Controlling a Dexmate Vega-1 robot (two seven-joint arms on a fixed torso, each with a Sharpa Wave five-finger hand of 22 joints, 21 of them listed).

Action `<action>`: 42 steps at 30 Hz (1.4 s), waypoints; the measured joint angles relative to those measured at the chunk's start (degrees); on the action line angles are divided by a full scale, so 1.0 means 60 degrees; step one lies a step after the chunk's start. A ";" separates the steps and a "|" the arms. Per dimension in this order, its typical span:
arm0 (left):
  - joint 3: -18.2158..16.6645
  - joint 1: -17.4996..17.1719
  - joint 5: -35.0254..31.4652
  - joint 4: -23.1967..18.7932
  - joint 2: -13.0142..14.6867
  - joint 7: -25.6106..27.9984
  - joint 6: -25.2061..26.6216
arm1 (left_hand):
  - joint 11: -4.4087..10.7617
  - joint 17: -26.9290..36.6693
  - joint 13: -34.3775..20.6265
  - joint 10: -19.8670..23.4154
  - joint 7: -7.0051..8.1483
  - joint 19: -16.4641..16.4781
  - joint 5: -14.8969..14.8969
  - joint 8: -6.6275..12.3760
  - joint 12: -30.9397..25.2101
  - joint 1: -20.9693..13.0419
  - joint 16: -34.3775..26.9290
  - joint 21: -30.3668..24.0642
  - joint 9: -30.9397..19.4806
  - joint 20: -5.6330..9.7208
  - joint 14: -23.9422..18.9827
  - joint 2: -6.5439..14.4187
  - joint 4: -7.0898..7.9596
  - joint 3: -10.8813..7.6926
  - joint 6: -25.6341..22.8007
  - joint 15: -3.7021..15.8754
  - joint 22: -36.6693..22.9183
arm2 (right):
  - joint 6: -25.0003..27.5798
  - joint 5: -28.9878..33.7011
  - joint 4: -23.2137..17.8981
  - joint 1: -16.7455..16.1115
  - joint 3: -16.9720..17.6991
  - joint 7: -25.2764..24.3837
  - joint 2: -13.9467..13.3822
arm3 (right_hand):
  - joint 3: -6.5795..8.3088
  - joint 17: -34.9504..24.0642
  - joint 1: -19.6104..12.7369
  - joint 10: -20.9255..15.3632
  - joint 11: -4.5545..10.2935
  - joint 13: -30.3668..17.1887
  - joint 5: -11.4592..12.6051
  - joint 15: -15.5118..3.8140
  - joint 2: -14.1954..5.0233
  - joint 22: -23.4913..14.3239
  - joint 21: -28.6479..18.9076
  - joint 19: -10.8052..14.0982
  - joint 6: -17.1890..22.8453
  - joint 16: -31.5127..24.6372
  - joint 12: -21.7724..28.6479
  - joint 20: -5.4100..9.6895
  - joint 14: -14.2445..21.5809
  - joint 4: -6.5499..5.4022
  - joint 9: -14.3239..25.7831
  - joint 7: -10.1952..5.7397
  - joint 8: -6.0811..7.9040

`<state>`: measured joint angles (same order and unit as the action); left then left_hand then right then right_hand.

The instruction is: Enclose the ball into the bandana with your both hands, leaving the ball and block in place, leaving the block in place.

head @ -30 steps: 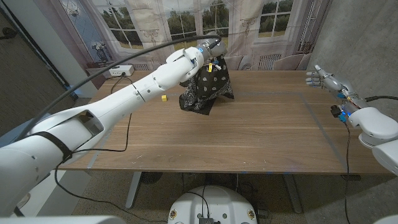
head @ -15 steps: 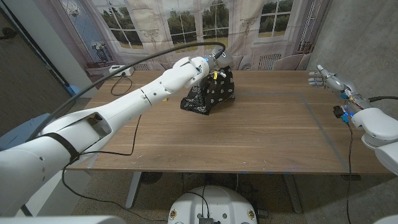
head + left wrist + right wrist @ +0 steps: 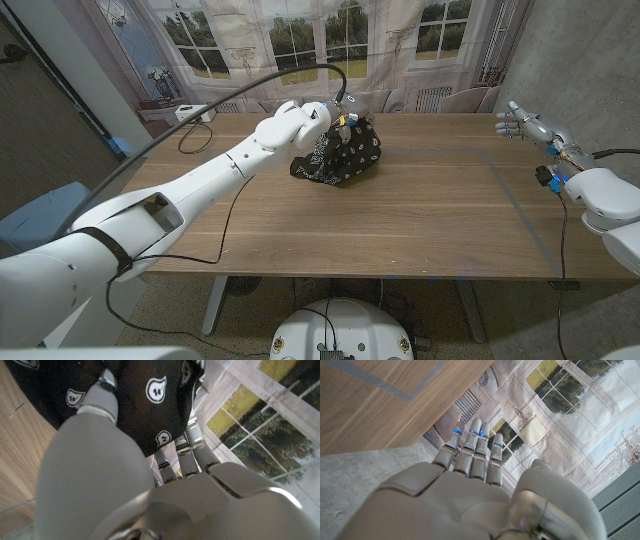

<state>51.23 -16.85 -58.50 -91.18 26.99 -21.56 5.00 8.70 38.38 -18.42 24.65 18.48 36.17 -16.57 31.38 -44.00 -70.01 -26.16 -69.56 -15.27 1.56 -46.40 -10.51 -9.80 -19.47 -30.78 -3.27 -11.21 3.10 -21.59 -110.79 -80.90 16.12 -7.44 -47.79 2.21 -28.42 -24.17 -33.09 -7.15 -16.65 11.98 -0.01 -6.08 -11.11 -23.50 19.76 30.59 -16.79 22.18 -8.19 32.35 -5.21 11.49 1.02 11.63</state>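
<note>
Black bandana (image 3: 340,152) sat bunched near the bench's (image 3: 400,220) far edge, left hand (image 3: 345,112) clutching it; right hand (image 3: 522,124) hovered off the right edge, fingers (image 3: 470,442) straight, holding nothing.

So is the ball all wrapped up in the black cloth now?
Nearly, it looks like. The black cloth is bunched into a bundle on the table, so the ball is probably inside, though I can't see it. The left hand grips the top of the cloth. The right hand is open, off at the table's far edge. What's left: lowering it and letting go with the left hand.
</note>
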 measured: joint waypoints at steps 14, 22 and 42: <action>-0.1033 -0.0186 0.4313 0.2135 -0.0536 -0.0767 0.0664 | -0.0002 0.0217 0.0001 0.0001 -0.0259 -0.0001 -0.0018 -0.0111 0.0000 0.0000 0.0110 -0.0098 -0.0708 0.0000 -0.0051 0.0000 -0.0057 -0.0058 0.0259 -0.0051 0.0096 | 0.0389 0.0168 -0.0120 0.0199 -0.0150 -0.0121 -0.0151 | 0.0000 0.0048 0.0000 0.0000 0.0000 0.0001 0.0000 0.0000 0.0000 0.0000 0.0040 0.0000 0.0001 0.0000 0.0000 0.0000 -0.0001 0.0000 0.0000 0.0000 0.0000; -0.1270 -0.0123 0.7137 0.3172 -0.0586 -0.0902 0.0960 | -0.0036 0.0271 0.0001 0.0036 -0.0466 -0.0002 -0.0018 -0.0232 -0.0001 0.0000 0.0183 -0.0204 -0.0940 -0.0001 -0.0054 0.0000 -0.0057 -0.0058 0.0466 -0.0053 0.0101 | 0.0481 0.0215 -0.0107 0.0390 -0.0311 -0.0146 -0.0239 | 0.0000 0.0047 -0.0001 -0.0023 0.0024 -0.0020 0.0000 0.0001 0.0000 0.0000 0.0040 0.0000 -0.0051 0.0045 0.0000 0.0000 -0.0001 0.0000 0.0000 -0.0051 0.0000; -0.0867 0.0332 1.0506 0.3264 0.0082 -0.1001 0.2348 | -0.1547 -0.2517 -0.0262 -0.0957 -0.2853 -0.2993 0.0839 -0.3336 0.1884 0.3876 0.2677 0.2106 0.0242 -0.1456 0.1192 0.1735 0.1508 0.1493 0.2774 0.0746 0.0263 | 0.0336 0.0253 0.0049 0.0662 -0.0585 -0.0238 -0.0333 | -0.0040 0.0045 -0.0001 -0.0035 0.0037 -0.0044 0.0000 -0.0001 0.0000 0.0000 0.0039 0.0088 -0.0050 0.0044 0.0000 -0.0015 0.0103 0.0041 0.0000 -0.0051 0.0000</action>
<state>46.03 -14.86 4.53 -71.59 27.49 -27.56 19.09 -0.59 23.28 -20.00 18.90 1.36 18.21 -11.53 11.36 -32.70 -46.75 -10.09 -56.93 -13.82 -7.17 -39.25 -0.10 -0.75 -10.51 -14.14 1.21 -9.63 5.11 -20.07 -110.49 -76.93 12.61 -8.87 -49.78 1.97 -28.15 -24.18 -33.30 -6.93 -16.91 11.98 -0.01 -6.08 -11.11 -23.27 20.29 30.29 -16.53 22.18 -8.28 32.96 -4.96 11.49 0.71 11.64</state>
